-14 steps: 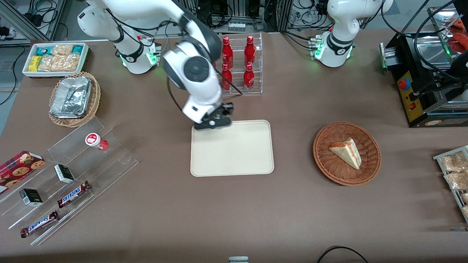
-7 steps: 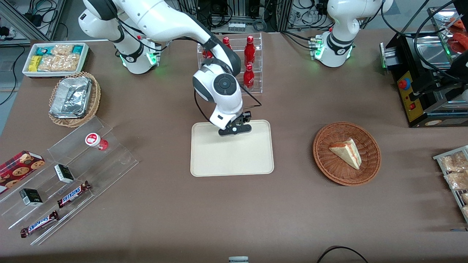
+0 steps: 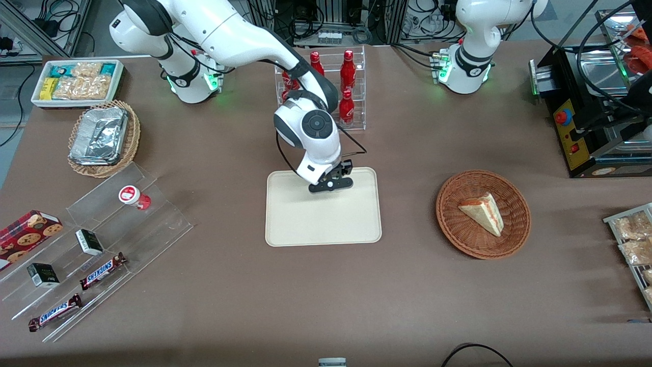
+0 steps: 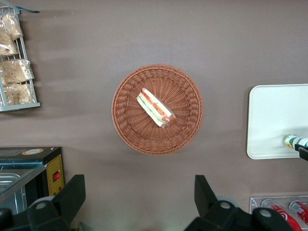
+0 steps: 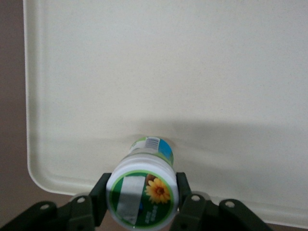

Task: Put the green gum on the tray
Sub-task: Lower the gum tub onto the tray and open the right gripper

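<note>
While the front view hides the fingertips under the wrist, it shows the right arm's gripper (image 3: 331, 184) low over the tray (image 3: 305, 224), above the part farthest from the front camera. 1 second ago it hung at the tray's corner toward the working arm's end of the desk (image 3: 326, 300); half a second ago it had crossed the rim, and now it sits a little nearer the tray's middle and lower. I judge the carry is nearly over and only the set-down and release remain.

In the left wrist view, the green gum (image 4: 291, 141) shows at the frame edge, over the tray (image 4: 269, 120) close to its rim.

In the right wrist view, the gripper (image 5: 142, 195) is closed on the green gum (image 5: 143, 190), a finger pressed against each side just under the green-and-white lid. The tub's base looks to be at or just above the tray (image 5: 192, 72) surface, near the middle of the far long edge; contact I cannot confirm
</note>
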